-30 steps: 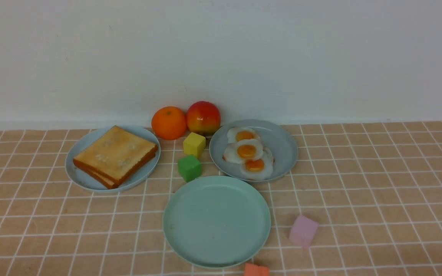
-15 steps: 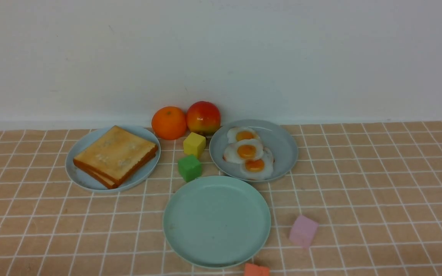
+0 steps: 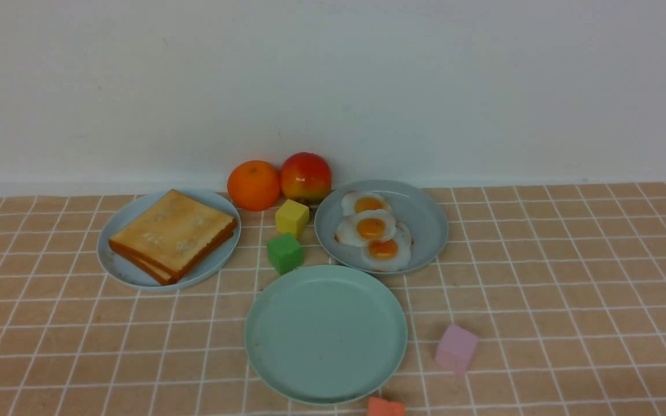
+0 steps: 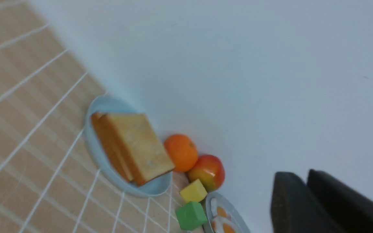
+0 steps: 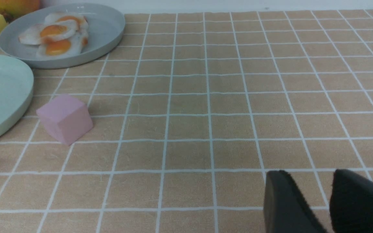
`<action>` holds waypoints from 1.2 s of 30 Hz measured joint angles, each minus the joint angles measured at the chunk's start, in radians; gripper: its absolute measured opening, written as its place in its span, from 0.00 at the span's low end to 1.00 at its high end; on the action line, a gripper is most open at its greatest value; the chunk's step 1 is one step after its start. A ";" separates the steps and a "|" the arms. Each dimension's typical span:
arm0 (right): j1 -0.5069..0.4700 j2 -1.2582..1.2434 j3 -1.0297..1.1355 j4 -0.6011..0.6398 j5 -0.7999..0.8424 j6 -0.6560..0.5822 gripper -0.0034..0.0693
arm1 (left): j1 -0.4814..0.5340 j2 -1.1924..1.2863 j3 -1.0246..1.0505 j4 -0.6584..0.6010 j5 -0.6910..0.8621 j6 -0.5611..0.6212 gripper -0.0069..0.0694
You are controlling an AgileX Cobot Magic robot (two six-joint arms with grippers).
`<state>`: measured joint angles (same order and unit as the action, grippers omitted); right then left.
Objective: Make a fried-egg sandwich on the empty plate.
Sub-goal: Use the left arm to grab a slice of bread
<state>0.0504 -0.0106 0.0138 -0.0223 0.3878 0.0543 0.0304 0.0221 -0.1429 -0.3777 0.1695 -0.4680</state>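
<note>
Two toast slices (image 3: pixel 172 234) lie stacked on a light sky-blue plate (image 3: pixel 119 270) at the back left. Three fried eggs (image 3: pixel 371 228) rest on a greyish-blue plate (image 3: pixel 432 226) at the back right. The mint-green empty plate (image 3: pixel 326 332) sits in front of them with nothing on it. Neither gripper shows in the front view. In the left wrist view my left gripper (image 4: pixel 299 174) hangs in the air, its fingers nearly closed and holding nothing, with the toast (image 4: pixel 131 145) far off. My right gripper (image 5: pixel 311 174) stands open low over bare tiles, right of the pink cube (image 5: pixel 65 118).
An orange (image 3: pixel 254 185) and an apple (image 3: pixel 305 176) stand against the back wall. A yellow cube (image 3: pixel 292 218) and a green cube (image 3: pixel 285 252) lie between the two back plates. A pink cube (image 3: pixel 456 348) and an orange-red cube (image 3: pixel 385 407) lie by the mint plate's near right rim.
</note>
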 joint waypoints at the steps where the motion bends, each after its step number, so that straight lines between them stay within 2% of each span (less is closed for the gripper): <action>1: 0.000 0.000 0.000 0.000 0.000 0.000 0.38 | 0.000 0.033 -0.049 0.005 0.046 0.045 0.08; 3: 0.000 0.000 0.000 0.000 0.000 0.000 0.38 | 0.000 0.094 -0.116 0.007 0.129 0.119 0.07; 4: 0.000 0.000 0.000 0.000 0.000 0.000 0.38 | 0.000 0.179 -0.186 0.006 0.209 0.217 0.07; 7: 0.000 0.000 0.000 0.000 0.000 0.000 0.38 | -0.009 0.330 -0.287 -0.007 0.354 0.389 0.07; 9: 0.000 0.000 0.000 0.000 0.000 0.000 0.38 | -0.055 0.439 -0.356 -0.020 0.419 0.499 0.07; 11: 0.000 0.000 0.000 0.000 0.000 0.000 0.38 | -0.099 0.493 -0.390 -0.024 0.439 0.536 0.07; 12: 0.000 0.000 0.000 0.000 0.000 0.000 0.38 | -0.156 0.558 -0.429 -0.022 0.468 0.560 0.07; 14: 0.000 0.000 0.000 0.000 0.000 0.000 0.38 | -0.243 0.673 -0.489 0.003 0.507 0.578 0.07; 18: 0.000 0.000 0.000 -0.001 0.000 0.000 0.38 | -0.322 0.885 -0.580 0.048 0.534 0.584 0.07; 24: 0.000 0.000 0.003 0.003 -0.021 0.000 0.38 | -0.343 1.120 -0.682 0.079 0.527 0.586 0.07; 27: 0.000 0.000 0.012 0.073 -0.097 0.025 0.38 | -0.343 1.184 -0.722 0.116 0.511 0.586 0.07; 32: 0.000 0.000 0.012 0.336 -0.352 0.133 0.38 | -0.344 1.347 -0.842 0.201 0.487 0.565 0.07; 34: 0.001 0.000 0.012 0.372 -0.395 0.143 0.38 | -0.344 1.399 -0.872 0.228 0.478 0.553 0.07; 36: 0.007 0.000 -0.019 0.397 -0.362 0.151 0.37 | -0.344 1.457 -0.904 0.265 0.473 0.541 0.07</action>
<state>0.0578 -0.0106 -0.0053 0.3752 0.0259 0.2058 -0.3132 1.4794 -1.0468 -0.1125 0.6430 0.0733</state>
